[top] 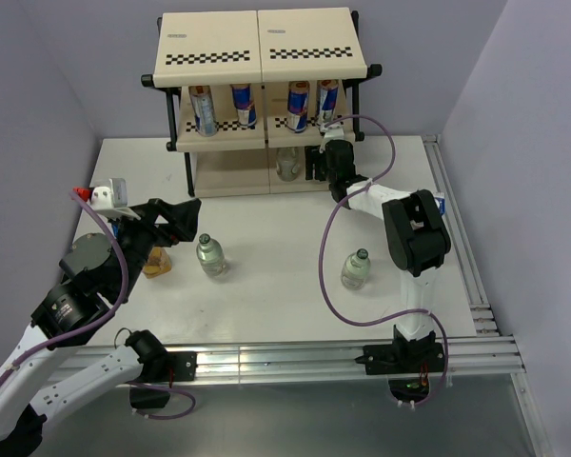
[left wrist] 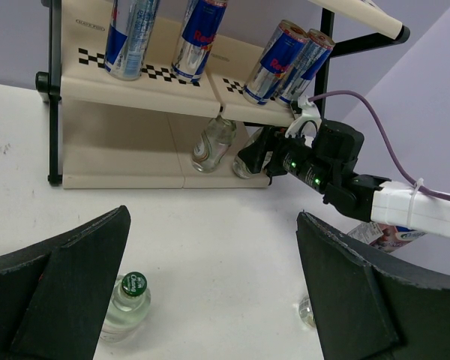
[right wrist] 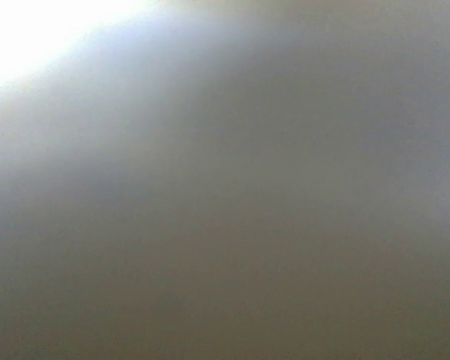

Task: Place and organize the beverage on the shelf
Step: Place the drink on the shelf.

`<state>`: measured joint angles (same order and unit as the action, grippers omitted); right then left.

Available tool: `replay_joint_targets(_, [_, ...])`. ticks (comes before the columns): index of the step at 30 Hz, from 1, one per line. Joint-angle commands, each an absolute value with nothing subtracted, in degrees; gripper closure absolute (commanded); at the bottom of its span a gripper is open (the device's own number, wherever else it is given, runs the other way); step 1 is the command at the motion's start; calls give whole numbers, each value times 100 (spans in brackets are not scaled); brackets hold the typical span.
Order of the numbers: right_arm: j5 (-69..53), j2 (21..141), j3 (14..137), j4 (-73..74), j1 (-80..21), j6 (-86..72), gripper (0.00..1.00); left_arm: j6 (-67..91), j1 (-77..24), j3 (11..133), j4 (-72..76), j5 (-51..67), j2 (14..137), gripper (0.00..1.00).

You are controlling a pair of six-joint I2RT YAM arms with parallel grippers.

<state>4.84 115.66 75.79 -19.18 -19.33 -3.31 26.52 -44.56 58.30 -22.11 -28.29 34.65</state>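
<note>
The left fingers (left wrist: pixel 67 292) stand wide apart over the table (top: pixel 276 295). The right fingers (left wrist: pixel 259 156) sit in the bottom of the shelf (top: pixel 266 48) beside a bottle (left wrist: pixel 212 142); their grip I cannot tell.

Right wrist view — featureless grey blur

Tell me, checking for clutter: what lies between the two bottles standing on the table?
Top external view: bare table between left bottle and right bottle, except the purple cable looping beside the latter.

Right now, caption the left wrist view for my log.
Left gripper open near a green-capped bottle; right gripper reaches into the shelf's bottom tier, four cans above.
</note>
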Motion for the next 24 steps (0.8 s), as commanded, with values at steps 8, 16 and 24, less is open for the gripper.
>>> replay_joint_targets(8, [-149,11672,8130,-2373,-1731,-1011,27,2549,-4430,5818,-2013,-2812,3454,1])
replay_joint_targets(16, [-202,11689,8174,-2312,-1696,-1055,25,2549,-4438,5827,-2021,-2804,3445,1])
replay_joint_targets(24, [-404,11751,8288,-2127,-1652,-1116,22,2549,-4430,5845,-2039,-2821,3445,0])
